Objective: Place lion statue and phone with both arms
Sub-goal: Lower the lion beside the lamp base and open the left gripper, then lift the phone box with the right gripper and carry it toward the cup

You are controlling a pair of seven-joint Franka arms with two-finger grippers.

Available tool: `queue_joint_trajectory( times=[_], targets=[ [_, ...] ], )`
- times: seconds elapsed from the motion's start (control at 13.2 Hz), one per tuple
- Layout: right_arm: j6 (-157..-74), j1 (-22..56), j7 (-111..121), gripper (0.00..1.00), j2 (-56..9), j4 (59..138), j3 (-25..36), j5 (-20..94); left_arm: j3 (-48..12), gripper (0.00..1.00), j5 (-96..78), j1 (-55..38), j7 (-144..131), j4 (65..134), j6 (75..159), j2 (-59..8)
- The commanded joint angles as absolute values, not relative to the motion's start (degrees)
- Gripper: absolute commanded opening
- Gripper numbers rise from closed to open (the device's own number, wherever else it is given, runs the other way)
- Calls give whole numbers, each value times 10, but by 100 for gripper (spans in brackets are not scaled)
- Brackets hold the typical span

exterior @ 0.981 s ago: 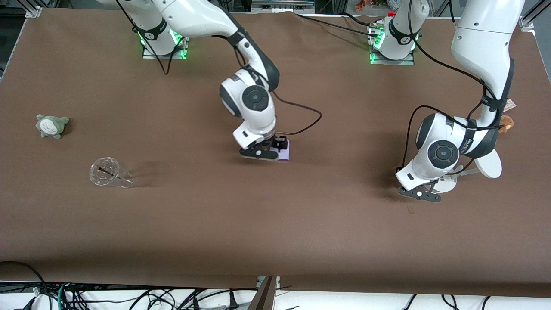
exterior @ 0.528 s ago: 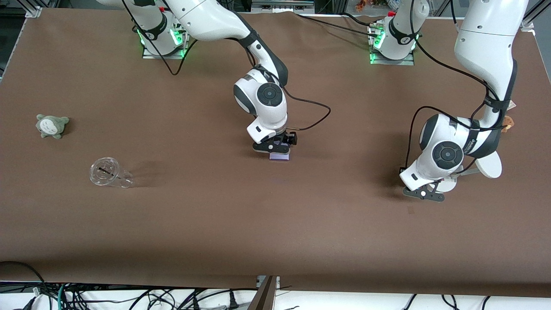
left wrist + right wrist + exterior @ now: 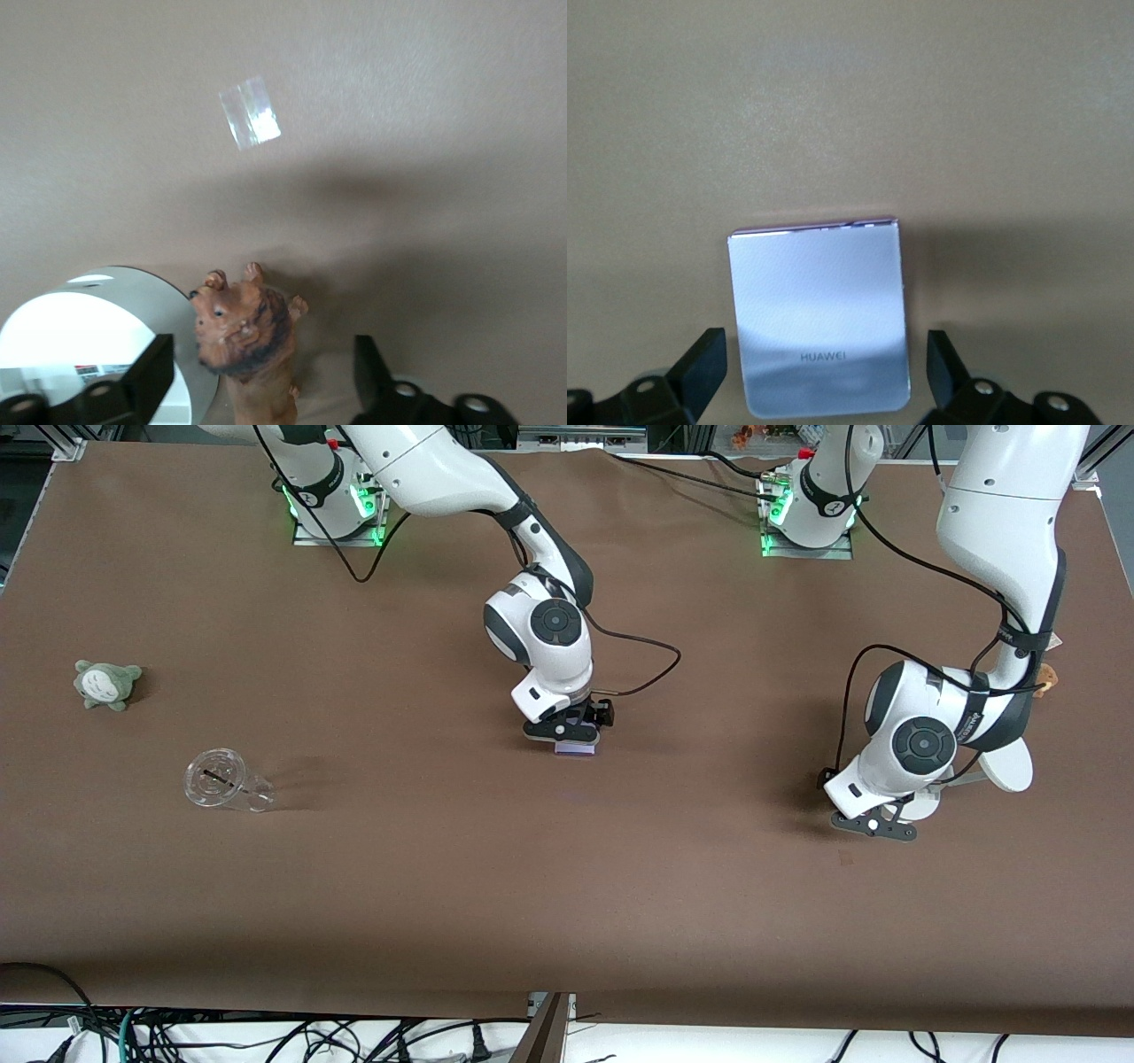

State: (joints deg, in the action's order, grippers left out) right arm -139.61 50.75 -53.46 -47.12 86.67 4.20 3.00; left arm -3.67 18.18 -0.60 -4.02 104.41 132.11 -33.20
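Observation:
In the right wrist view the pale lavender phone [image 3: 819, 310] lies flat on the brown table, marked HUAWEI. My right gripper [image 3: 824, 341] is open, with one finger on each side of the phone and a gap at both edges. In the front view the right gripper [image 3: 567, 731] is low over the phone [image 3: 574, 749] at mid-table. In the left wrist view the orange-brown lion statue [image 3: 248, 341] sits between the open fingers of my left gripper [image 3: 263, 350], touching neither. In the front view the left gripper [image 3: 873, 824] hides the lion.
A white round-based stand [image 3: 1005, 766] is right beside the left gripper, and its base shows in the left wrist view [image 3: 80, 332]. A small brown plush [image 3: 1045, 677] lies by the left arm. A grey-green plush [image 3: 106, 684] and an upright clear cup [image 3: 221, 781] lie toward the right arm's end.
My right gripper has moved toward the left arm's end and settled lower around the phone. My left gripper has shifted slightly beside the white stand.

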Motion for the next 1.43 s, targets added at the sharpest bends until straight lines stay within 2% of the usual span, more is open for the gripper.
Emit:
queue_joint_trajectory(
  times=[0.0, 0.3, 0.38, 0.45, 0.53, 0.68, 0.83, 0.91, 1.06, 1.21, 1.36],
  targets=[
    [-1411, 519, -548, 100, -490, 853, 48, 35, -57, 100, 200, -4, -38, 1035, 1254, -280],
    [-1414, 520, -549, 100, -496, 853, 49, 34, -79, 100, 174, -1, -38, 985, 1139, -220],
    [-1415, 520, -549, 94, -496, 853, 49, 34, -83, 100, 152, -2, -38, 985, 1134, -187],
    [-1415, 520, -549, 75, -496, 853, 49, 34, -84, 100, 137, 1, -38, 984, 1126, -156],
    [-1415, 520, -549, 51, -496, 853, 50, 35, -84, 100, 115, 3, -38, 983, 1123, -129],
    [-1414, 519, -545, 49, -494, 853, 53, 34, -83, 100, 77, 4, -40, 935, 1095, -102],
    [-1404, 512, -534, 49, -473, 853, 61, 34, -83, 100, 73, 0, -45, 839, 999, -112],
    [-1390, 503, -527, 49, -465, 853, 69, 34, -82, 100, 73, 3, -45, 818, 984, -119],
    [-1355, 468, -455, 49, -441, 853, 72, 35, -78, 100, 73, 4, -42, 815, 975, -118],
    [-1292, 427, -361, 49, -415, 854, 84, 40, -82, 100, 63, 8, -37, 816, 910, -109],
    [-1247, 383, -288, 49, -396, 860, 99, 41, -80, 100, 23, 13, -38, 843, 906, -79]
  ],
)
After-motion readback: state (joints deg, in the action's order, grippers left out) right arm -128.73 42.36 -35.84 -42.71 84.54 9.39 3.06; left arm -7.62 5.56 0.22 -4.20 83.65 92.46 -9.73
